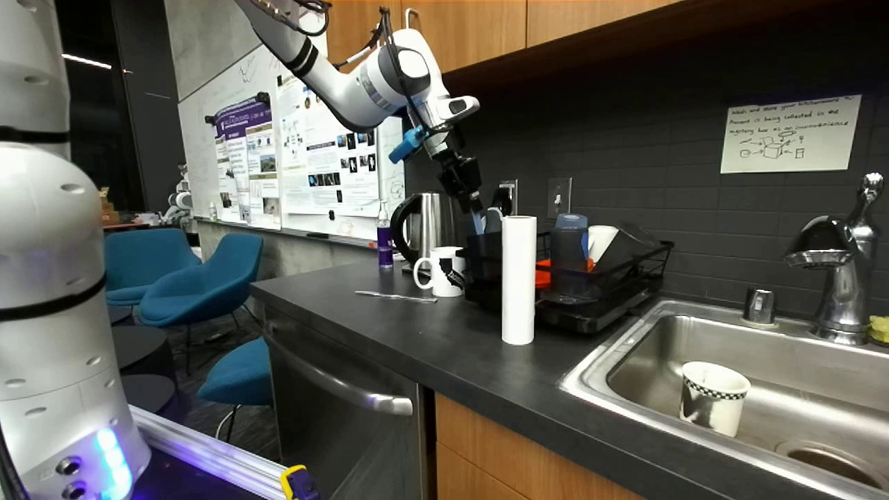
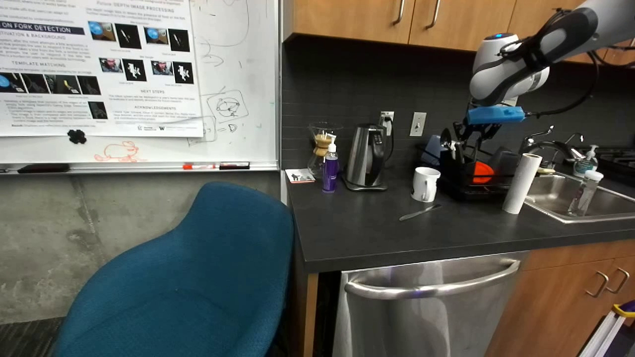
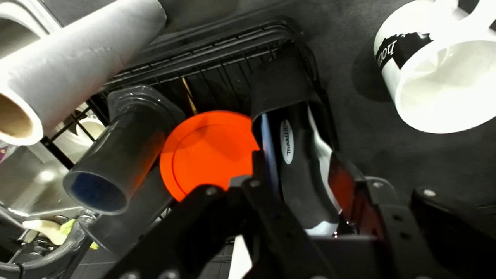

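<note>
Jaws at a black utensil holder (image 3: pixel 285 83) in the dish rack (image 1: pixel 587 321).
In an exterior view, they point down over the rack, with a white mug (image 1: pixel 444 274) at seven o'clock and a white roll (image 1: pixel 519 278) at five. In an exterior view, a silver utensil (image 2: pixel 419 212) lies on the tabletop (image 2: pixel 367 225) at six o'clock from that mug, and the kettle (image 2: pixel 362 156) stands at ten. In the wrist view, the jaws stand apart on either side of a makita-labelled black item (image 3: pixel 304 186) in the holder's mouth; whether they grip it can't be made out. An orange dish (image 3: pixel 209 151) lies at nine o'clock from it, the mug at two.
</note>
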You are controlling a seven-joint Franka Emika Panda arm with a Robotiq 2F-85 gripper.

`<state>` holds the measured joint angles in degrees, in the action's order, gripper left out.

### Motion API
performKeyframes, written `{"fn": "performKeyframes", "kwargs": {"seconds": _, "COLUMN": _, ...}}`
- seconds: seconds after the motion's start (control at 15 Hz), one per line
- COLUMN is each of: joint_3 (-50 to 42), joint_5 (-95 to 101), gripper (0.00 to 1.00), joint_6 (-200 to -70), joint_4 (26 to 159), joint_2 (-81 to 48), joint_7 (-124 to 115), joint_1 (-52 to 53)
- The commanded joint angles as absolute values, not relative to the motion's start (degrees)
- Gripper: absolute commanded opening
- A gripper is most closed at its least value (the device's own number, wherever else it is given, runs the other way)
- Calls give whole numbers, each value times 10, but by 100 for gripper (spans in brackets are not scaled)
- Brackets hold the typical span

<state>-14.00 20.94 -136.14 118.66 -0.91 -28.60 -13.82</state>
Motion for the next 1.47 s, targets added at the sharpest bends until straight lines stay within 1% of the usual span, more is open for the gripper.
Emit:
{"fn": "performKeyframes", "kwargs": {"seconds": 0.0, "joint_3": -140, "joint_5": 201, "gripper": 15, "joint_6": -1350, "joint_4": 1190, "joint_2": 5, "joint_7": -270, "joint_1": -137}}
{"fn": "performKeyframes", "kwargs": {"seconds": 0.13, "joint_3": -140, "joint_5": 199, "gripper": 1, "joint_6": -1349, "joint_4": 1189, "joint_2": 7, "joint_7": -266, "joint_1": -137}}
{"fn": "performKeyframes", "kwargs": {"seconds": 0.2, "joint_3": -140, "joint_5": 200, "gripper": 0, "joint_6": -1348, "joint_4": 1189, "joint_2": 9, "joint_7": -264, "joint_1": -137}}
{"fn": "performKeyframes", "kwargs": {"seconds": 0.67, "joint_3": -136, "joint_5": 200, "gripper": 2, "joint_6": -1329, "joint_4": 1202, "joint_2": 56, "joint_7": -238, "joint_1": -139}}
{"fn": "performKeyframes", "kwargs": {"seconds": 1.4, "joint_3": -112, "joint_5": 130, "gripper": 2, "joint_6": -1327, "joint_4": 1267, "joint_2": 198, "joint_7": -120, "joint_1": -132}}
